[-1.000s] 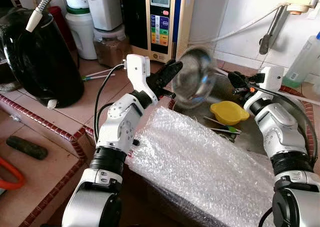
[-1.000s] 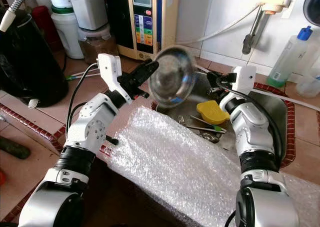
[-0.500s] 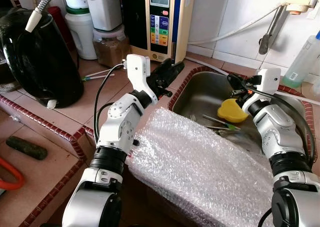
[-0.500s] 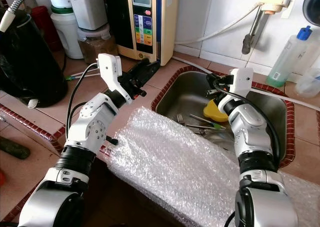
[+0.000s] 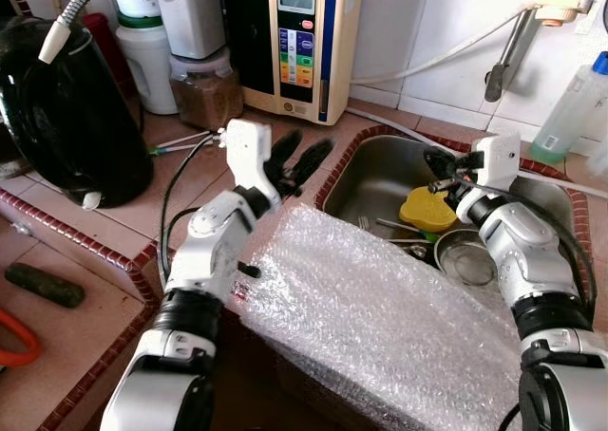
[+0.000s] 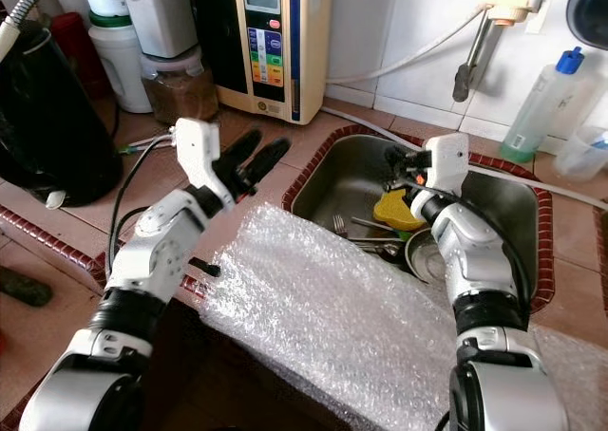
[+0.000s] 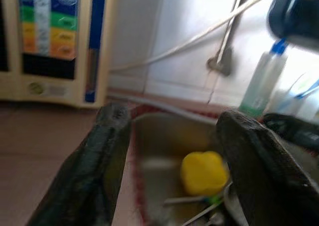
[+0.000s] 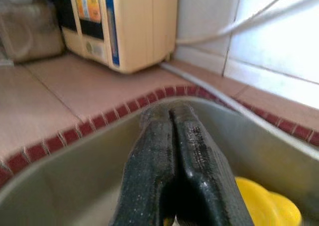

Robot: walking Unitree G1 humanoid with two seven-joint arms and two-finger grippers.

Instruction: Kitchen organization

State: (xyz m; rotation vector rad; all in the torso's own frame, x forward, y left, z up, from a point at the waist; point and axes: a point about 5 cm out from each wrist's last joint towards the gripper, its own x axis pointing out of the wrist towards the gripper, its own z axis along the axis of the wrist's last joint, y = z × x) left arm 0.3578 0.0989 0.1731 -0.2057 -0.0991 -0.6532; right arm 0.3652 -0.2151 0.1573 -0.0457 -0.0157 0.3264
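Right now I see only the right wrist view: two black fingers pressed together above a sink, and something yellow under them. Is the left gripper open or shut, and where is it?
Observer: The left gripper is open, fingers spread, above the tiled counter by the left rim of the sink.
Operator: Thank you. Does anything lie in the sink next to the yellow thing?
Observer: Yes. A round steel bowl lies open side up in the sink, close beside the yellow bowl, on the side nearer the robot.
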